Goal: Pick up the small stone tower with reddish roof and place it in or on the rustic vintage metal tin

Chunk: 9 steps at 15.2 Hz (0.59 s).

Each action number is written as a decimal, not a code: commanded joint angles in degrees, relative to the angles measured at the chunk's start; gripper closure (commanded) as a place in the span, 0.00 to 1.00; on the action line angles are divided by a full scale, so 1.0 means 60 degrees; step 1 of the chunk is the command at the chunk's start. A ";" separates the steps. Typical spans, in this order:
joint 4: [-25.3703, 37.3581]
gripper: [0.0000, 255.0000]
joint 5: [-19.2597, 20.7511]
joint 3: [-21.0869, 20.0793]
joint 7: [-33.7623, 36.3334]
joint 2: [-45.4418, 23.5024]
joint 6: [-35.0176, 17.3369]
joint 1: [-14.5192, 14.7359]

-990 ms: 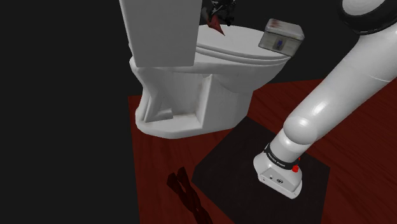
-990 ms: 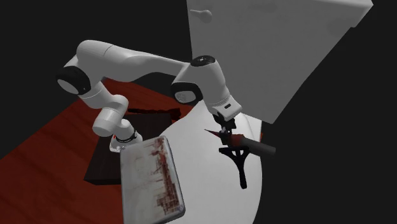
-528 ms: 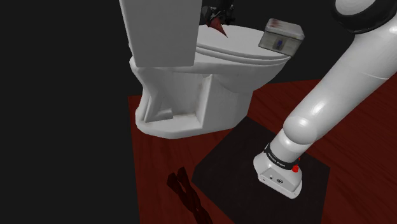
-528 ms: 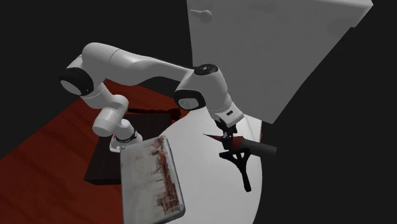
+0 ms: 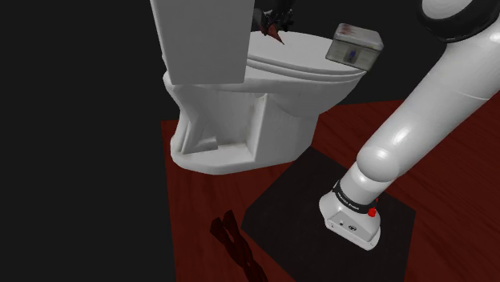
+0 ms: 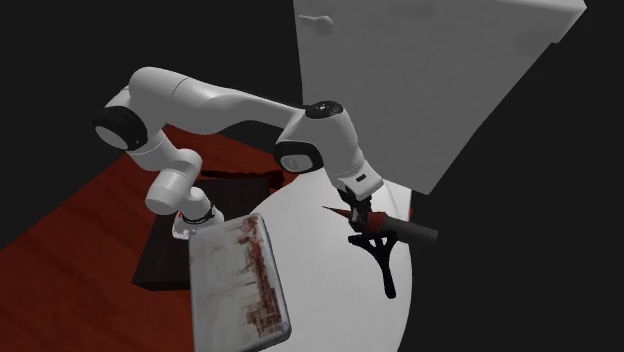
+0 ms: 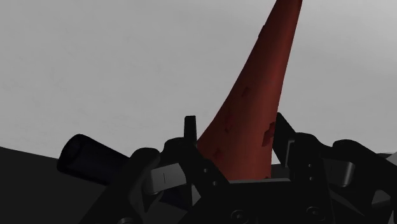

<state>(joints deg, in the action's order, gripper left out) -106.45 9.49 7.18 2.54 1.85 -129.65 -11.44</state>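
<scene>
The small tower lies on its side on the white toilet lid (image 5: 300,60), close to the tank. Its dark body (image 6: 388,240) points away from the arm, and its reddish cone roof (image 6: 347,213) (image 7: 261,95) points toward the arm's side. My black gripper (image 6: 362,203) (image 7: 235,137) (image 5: 275,18) comes down on it from above. In the wrist view the two fingers press against the base of the red cone, shut on the tower. The worn metal tin (image 5: 355,43) (image 6: 240,275) rests at the lid's front end, well away from the gripper.
The tall white tank (image 5: 200,40) (image 6: 430,80) rises right behind the tower. The toilet bowl (image 5: 240,128) stands on a dark red floor (image 5: 352,128). My stand (image 5: 320,216) is a dark box beside it. A dark red object (image 5: 232,240) lies on the floor near a black area.
The hand stayed close to the tower over the last second. Its fingers went from wide apart to closed against the red roof. The tower has shifted slightly; the tin has not moved.
</scene>
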 commanded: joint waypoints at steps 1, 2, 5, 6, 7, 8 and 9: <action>0.0002 1.00 0.0000 0.0000 0.0000 0.0000 -0.0001 0.0000; 0.0001 1.00 0.0000 0.0000 0.0000 0.0001 -0.0001 0.0000; 0.0001 1.00 0.0000 0.0000 0.0001 0.0001 0.0000 0.0000; 0.0000 1.00 -0.0001 0.0001 -0.0002 0.0001 -0.0002 -0.0001; 0.0119 1.00 -0.0014 -0.0001 -0.0022 0.0008 0.0123 0.0002; 0.0243 1.00 -0.0028 -0.0003 -0.0043 0.0011 0.0249 0.0004; 0.0369 1.00 -0.0041 -0.0005 -0.0064 0.0013 0.0376 0.0006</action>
<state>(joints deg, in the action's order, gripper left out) -104.78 9.30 7.14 2.30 1.73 -128.10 -11.40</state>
